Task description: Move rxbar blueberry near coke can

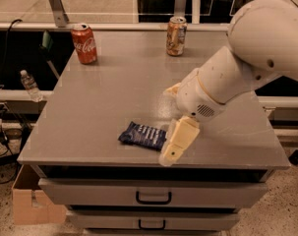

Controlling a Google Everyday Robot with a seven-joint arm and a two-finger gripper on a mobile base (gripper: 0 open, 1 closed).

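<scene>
A broad grey flat-topped table [114, 97] with two dark-handled drawers [153, 195] under its front edge filled most of the view. The robot's bulky white arm [256, 48] reached in from the right and slanted down over the table's front right part. At its end the cream two-finger gripper [170, 127] hung low over the front edge with its jaws spread wide and nothing held between them. One long cream finger [178, 142] pointed down toward the front edge, and the other showed only as a small tip higher up beside the wrist. On the floor at the left front corner stood a brown cardboard box [28, 200]. The red coke can [84, 44] stood upright at the far left corner, and an orange-tan can with pale markings [176, 36] stood upright at the far edge, well apart from it. The rxbar blueberry [141, 134], flat in its crinkly navy wrapper, lay near the front edge, far from the coke can; the lower finger overlapped its right end, and contact could not be told. A small clear plastic bottle [29, 85] stood off the table at the left.
</scene>
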